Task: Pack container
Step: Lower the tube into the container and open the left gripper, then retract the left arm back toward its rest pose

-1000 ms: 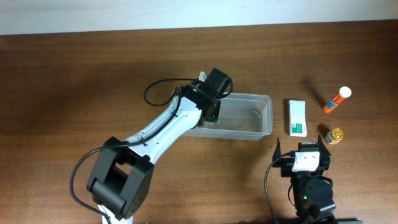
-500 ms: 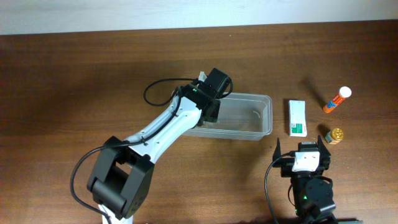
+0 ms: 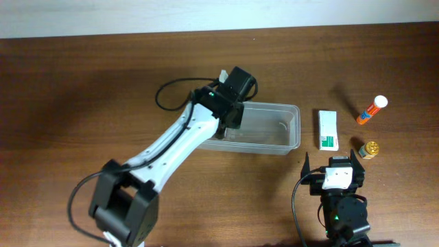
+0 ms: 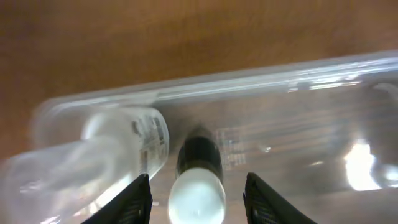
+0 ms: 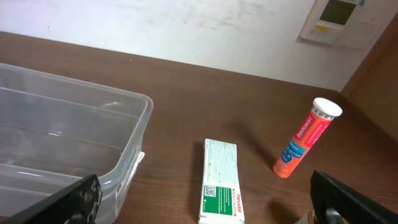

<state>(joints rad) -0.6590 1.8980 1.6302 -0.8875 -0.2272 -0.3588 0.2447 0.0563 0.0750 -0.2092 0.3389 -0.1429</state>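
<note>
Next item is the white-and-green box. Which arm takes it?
Right. The white-and-green box lies to the right of the container, just ahead of the right gripper, which is open. The left gripper is down over the container's left end, with the tub between it and the box.

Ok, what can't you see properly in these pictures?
Overhead: the left arm covers one end of the container, hiding what's inside there.
Left wrist: the label on the clear bottle is too blurred to read.
Right wrist: the gold jar is cut off by the bottom edge.
</note>
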